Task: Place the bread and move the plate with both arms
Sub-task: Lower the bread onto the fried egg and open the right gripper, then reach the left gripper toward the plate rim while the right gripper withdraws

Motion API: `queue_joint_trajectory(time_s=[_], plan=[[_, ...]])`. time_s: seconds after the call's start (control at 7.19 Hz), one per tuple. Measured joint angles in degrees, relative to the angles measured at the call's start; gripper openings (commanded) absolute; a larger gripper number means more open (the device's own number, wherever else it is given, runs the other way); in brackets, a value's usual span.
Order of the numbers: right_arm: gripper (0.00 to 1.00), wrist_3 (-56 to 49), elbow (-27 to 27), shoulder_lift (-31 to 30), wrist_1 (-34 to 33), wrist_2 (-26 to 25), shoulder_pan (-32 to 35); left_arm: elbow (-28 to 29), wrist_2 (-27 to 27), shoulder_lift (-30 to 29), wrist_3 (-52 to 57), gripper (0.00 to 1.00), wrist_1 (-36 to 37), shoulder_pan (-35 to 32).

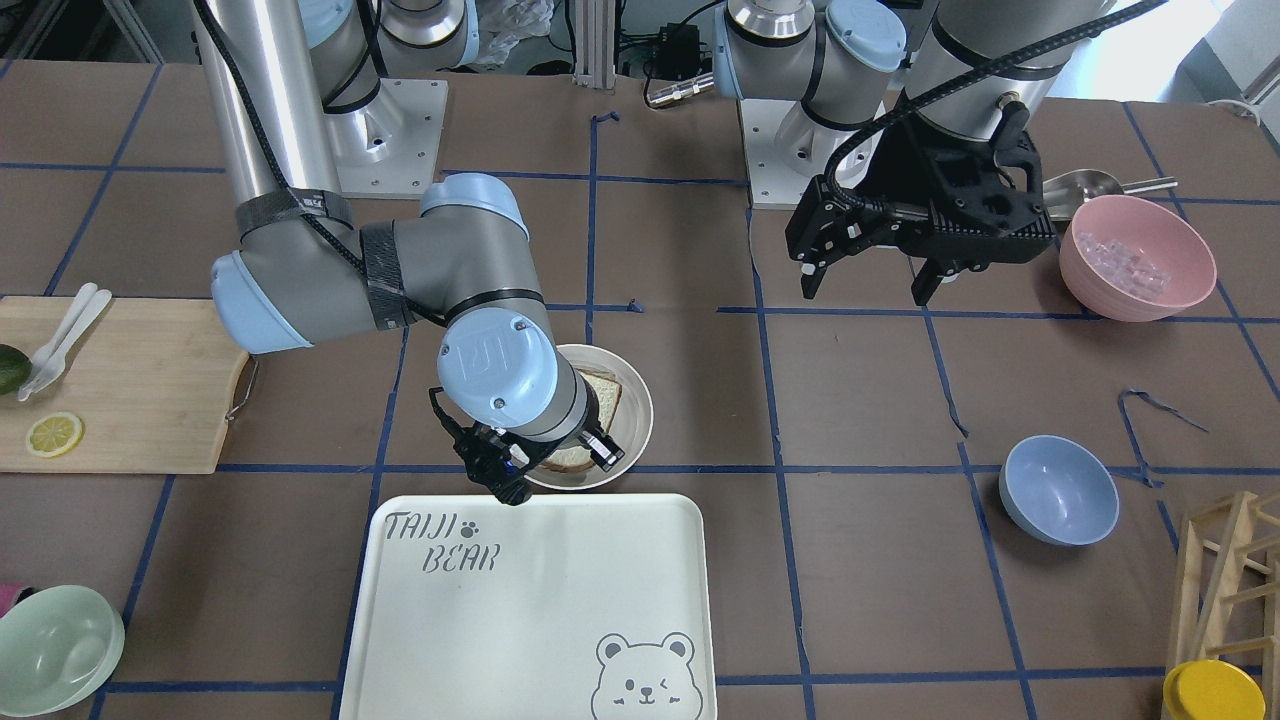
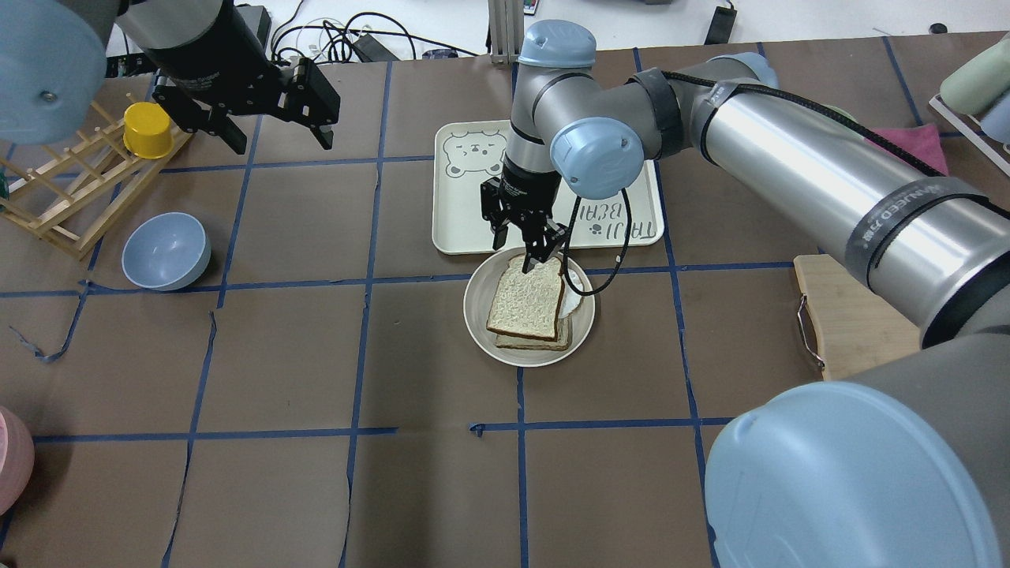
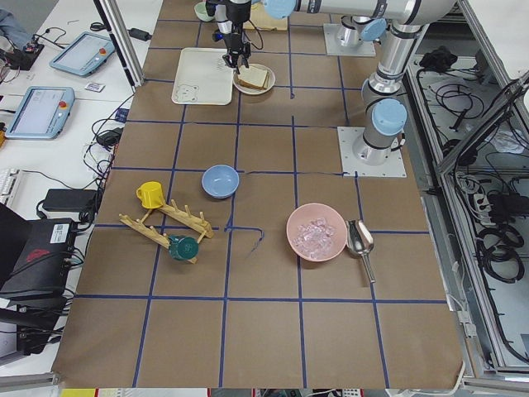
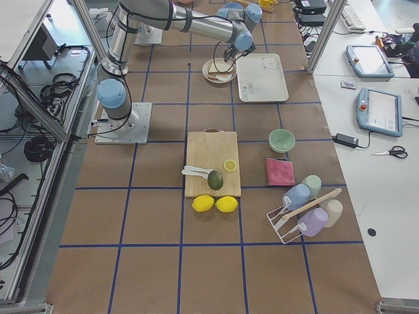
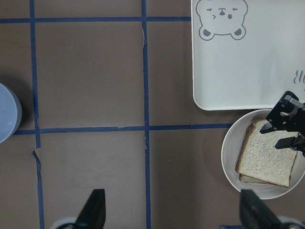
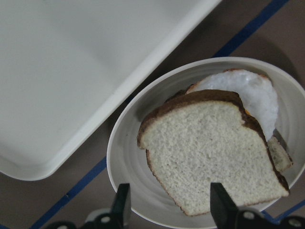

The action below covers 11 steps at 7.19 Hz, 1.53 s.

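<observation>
The bread is laid on the plate, atop another slice, mid-worktop, just near of the tray. The right arm's fingers are held apart over the bread's far edge. The left arm's fingers are spread, raised at far left.

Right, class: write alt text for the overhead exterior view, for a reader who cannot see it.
The right gripper hangs open over the far edge of the bread, which lies on another slice in the plate at the table's centre, with a cream tray just behind. The left gripper hovers open at the far left, beyond a blue bowl.
</observation>
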Motion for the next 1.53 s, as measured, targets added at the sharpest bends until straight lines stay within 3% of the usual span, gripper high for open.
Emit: queue_joint_trajectory(time_s=[0.14, 0.42, 0.7, 0.97, 1.53], plan=[[1.00, -1.48, 0.11, -0.73, 0.08, -0.49, -0.22, -0.01, -0.01, -0.01, -0.02, 1.00, 0.00, 0.00], [1.00, -10.81, 1.03, -5.69, 1.43, -3.20, -2.60, -0.02, -0.02, -0.01, -0.04, 1.00, 0.00, -0.02], [1.00, -27.18, 2.70, -12.70, 3.47, -5.04, -7.89, -0.65, -0.12, 0.01, -0.80, 1.00, -0.05, -0.59], [1.00, -44.01, 3.22, -18.13, 5.56, -6.29, -12.28, -4.89, -0.16, -0.36, -4.46, 1.00, 1.87, -3.23], [1.00, -50.34, 3.29, -23.10, 9.66, -10.57, -14.09, -20.12, -0.76, -3.80, -15.10, 1.00, 22.57, -7.32]])
